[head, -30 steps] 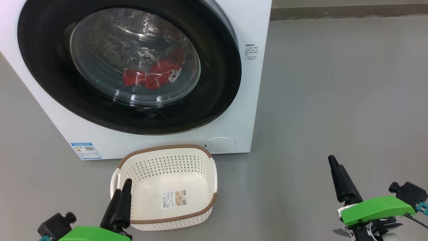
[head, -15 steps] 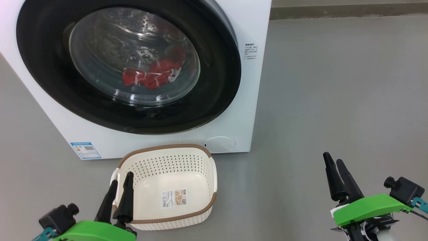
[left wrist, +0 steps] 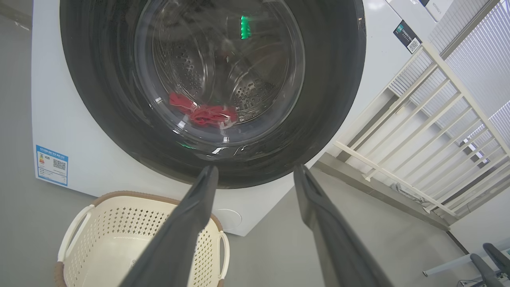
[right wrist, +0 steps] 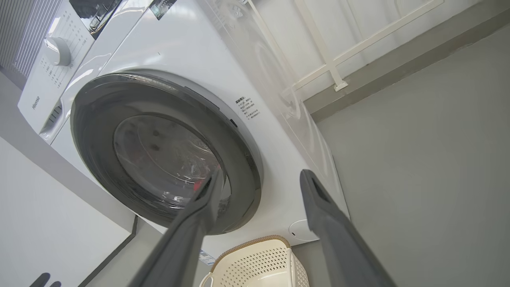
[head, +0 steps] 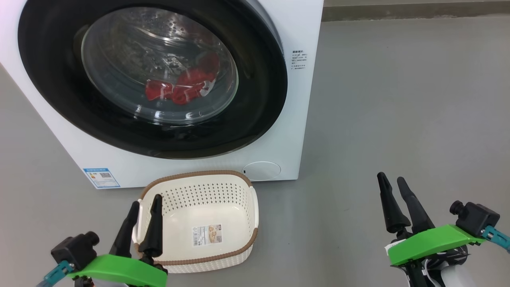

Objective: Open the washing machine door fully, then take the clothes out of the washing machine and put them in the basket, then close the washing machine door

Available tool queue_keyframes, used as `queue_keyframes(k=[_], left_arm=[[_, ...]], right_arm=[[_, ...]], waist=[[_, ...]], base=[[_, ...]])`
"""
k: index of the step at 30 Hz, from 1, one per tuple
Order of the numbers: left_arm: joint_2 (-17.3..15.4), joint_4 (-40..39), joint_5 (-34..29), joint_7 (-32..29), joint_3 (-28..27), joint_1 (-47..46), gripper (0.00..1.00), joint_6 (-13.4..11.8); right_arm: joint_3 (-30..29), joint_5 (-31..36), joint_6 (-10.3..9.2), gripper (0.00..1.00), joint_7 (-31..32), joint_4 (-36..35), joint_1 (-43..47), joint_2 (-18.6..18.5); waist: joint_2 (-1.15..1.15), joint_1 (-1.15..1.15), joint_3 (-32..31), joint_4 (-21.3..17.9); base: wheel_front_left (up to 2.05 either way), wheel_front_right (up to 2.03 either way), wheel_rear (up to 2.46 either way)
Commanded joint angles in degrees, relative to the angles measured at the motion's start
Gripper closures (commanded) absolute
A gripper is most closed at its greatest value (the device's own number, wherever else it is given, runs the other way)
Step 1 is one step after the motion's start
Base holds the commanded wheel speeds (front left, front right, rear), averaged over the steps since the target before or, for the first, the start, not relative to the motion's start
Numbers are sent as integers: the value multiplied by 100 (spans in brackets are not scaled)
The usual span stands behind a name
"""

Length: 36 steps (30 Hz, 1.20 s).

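The washing machine (head: 306, 119) stands ahead of me, and its door (head: 259, 79), with the glossy black rim, is shut against it. Red clothes (head: 179, 89) lie in the drum behind the glass; the left wrist view shows the clothes (left wrist: 203, 113) too. The cream basket (head: 199, 195) sits empty on the floor in front of the machine, a paper label on its bottom. My left gripper (head: 146, 200) is open over the basket's near left corner. My right gripper (head: 390, 177) is open above bare floor, to the right of the machine. Neither holds anything.
Grey floor (head: 398, 99) spreads to the right of the machine. A white railing (left wrist: 398, 131) and a wall stand behind it. A blue sticker (head: 101, 177) and a round white flap (head: 261, 170) mark the machine's lower front. The machine's control panel with a dial (right wrist: 57, 52) sits above.
Both grippers have stayed open. Each has also crept a little forward toward the machine. The door, clothes and basket have stayed in place.
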State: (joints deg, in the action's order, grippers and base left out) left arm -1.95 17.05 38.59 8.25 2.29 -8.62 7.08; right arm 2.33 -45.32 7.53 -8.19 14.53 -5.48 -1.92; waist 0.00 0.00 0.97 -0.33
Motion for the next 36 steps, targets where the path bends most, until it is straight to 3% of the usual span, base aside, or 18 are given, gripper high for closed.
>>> queue_keyframes(k=[1, 36], left_arm=[[-61, -181, -197, 84, -87, -281, 0, 27], [-93, -218, -2346, 673, 92, -633, 0, 41]], right_arm=[[104, 176, -3, 0, -89, -189, -314, -63], [390, 2285, -4, 0, -678, -271, -585, -97]], waist=[[0, 0, 1, 0], [0, 0, -41, -24]], base=[[0, 0, 0], [0, 0, 0]])
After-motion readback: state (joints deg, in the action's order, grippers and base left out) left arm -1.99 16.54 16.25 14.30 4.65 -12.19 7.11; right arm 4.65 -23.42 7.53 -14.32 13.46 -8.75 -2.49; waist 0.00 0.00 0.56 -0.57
